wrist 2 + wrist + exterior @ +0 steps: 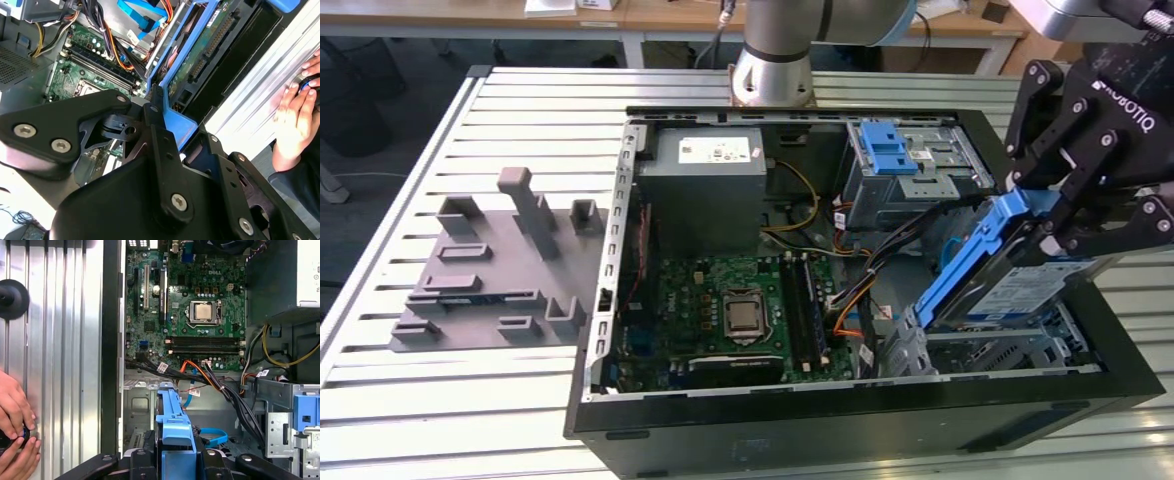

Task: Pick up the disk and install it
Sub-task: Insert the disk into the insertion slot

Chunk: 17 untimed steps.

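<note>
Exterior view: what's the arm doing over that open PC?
The gripper has its jaws shut on the disk. The disk hangs tilted over the drive cage at the exterior view's right end of the open computer case, not yet seated flat. In the first wrist view, a person's hand rests on the slatted table beside the case.
</note>
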Tool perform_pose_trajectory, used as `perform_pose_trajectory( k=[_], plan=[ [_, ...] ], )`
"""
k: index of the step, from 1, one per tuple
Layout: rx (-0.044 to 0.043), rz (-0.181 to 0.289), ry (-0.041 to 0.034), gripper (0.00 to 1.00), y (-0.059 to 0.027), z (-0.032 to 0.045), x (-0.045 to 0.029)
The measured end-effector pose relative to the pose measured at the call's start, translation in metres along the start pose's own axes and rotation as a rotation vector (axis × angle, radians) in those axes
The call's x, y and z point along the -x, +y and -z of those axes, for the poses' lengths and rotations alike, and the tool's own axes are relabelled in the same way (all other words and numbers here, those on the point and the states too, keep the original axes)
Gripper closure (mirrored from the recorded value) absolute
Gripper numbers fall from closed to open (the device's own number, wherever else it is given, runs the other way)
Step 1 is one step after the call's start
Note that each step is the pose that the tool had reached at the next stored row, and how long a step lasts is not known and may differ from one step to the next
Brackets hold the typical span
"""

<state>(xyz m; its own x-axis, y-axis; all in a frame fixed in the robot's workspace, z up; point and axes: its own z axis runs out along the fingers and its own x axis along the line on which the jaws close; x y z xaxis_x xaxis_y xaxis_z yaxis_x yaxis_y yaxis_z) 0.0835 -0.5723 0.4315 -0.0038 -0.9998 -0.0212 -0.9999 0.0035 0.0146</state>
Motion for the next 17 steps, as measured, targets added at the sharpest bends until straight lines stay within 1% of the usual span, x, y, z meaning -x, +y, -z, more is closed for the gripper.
perform_pose_trajectory(
  k=[9, 17],
  plan=[
    [-0.0009, 0.000, -0.0004, 0.64, 0.0000, -0.0049, -0.0002],
    [-0.0009, 0.000, -0.0002, 0.64, -0.0001, -0.0070, -0.0002]
  ],
)
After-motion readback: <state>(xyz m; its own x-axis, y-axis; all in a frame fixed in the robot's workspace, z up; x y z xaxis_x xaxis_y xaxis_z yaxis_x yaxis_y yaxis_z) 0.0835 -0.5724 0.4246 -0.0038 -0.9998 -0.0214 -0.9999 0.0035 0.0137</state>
